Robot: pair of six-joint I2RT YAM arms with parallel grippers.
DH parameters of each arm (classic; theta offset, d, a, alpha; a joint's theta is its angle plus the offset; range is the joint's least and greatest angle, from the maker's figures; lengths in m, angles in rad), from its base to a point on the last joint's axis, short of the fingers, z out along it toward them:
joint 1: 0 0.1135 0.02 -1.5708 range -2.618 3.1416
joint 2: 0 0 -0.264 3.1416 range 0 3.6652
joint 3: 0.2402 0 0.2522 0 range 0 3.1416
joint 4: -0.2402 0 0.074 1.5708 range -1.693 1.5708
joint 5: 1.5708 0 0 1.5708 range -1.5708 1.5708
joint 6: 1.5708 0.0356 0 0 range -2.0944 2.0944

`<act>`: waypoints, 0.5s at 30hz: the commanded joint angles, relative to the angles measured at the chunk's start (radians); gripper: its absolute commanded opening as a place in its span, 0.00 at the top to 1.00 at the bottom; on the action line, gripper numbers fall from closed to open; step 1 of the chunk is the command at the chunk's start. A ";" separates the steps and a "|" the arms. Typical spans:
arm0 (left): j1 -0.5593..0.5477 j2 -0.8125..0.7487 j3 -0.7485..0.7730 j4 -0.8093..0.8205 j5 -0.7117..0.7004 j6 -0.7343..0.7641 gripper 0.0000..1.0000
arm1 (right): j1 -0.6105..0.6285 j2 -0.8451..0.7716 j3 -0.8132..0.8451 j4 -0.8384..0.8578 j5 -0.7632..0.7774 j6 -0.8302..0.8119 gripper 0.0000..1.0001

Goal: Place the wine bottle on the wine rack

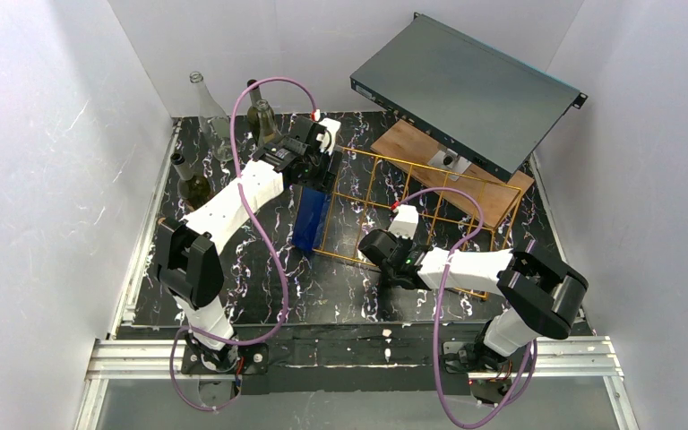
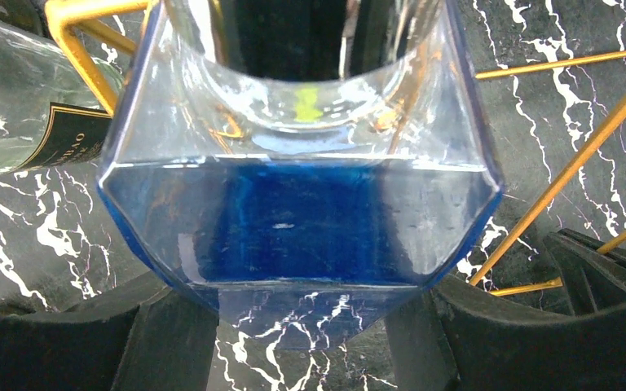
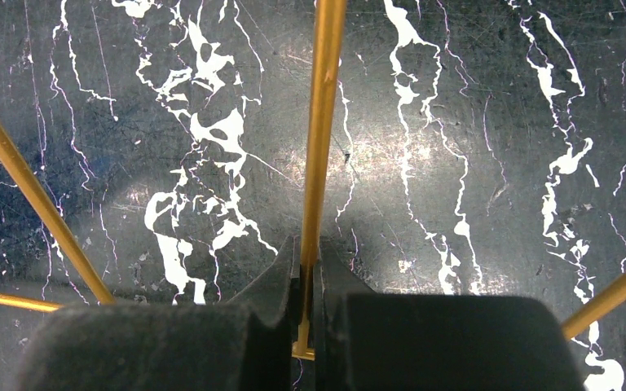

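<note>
Since the blue wine bottle looks to be thick glass, treat it as heavy for its size, rigid, slick and breakable: it will not give under pressure, and its smooth faces can slide out of a loose pinch. Your left claw stands partly open around the body, with a black finger pressed to each side of the blue section. That looks the right place to hold, because the flat walls give the pads more to bear on than the round clear neck would. From above, the bottle lies lengthwise at the left end of the wine rack. Gold wires show on both sides of it in the left wrist view, so it seems to sit over the end slot; whether it rests on the wires or on the worktop you cannot tell. Your right claw is closed tight on one thin wire at the rack's near edge, probably steadying a light frame that might otherwise skid. Lower gently, since glass on metal chips easily.
</note>
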 commanded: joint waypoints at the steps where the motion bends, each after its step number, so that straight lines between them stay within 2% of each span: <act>1: -0.009 0.015 -0.014 0.005 -0.010 -0.030 0.94 | 0.016 -0.006 -0.014 0.006 -0.008 -0.095 0.99; 8: -0.009 0.008 -0.022 0.006 0.007 -0.024 0.68 | 0.016 -0.025 -0.027 0.001 0.004 -0.088 0.99; 15: -0.009 -0.017 -0.047 0.022 0.023 -0.027 0.48 | 0.016 -0.025 -0.026 -0.006 0.007 -0.087 0.99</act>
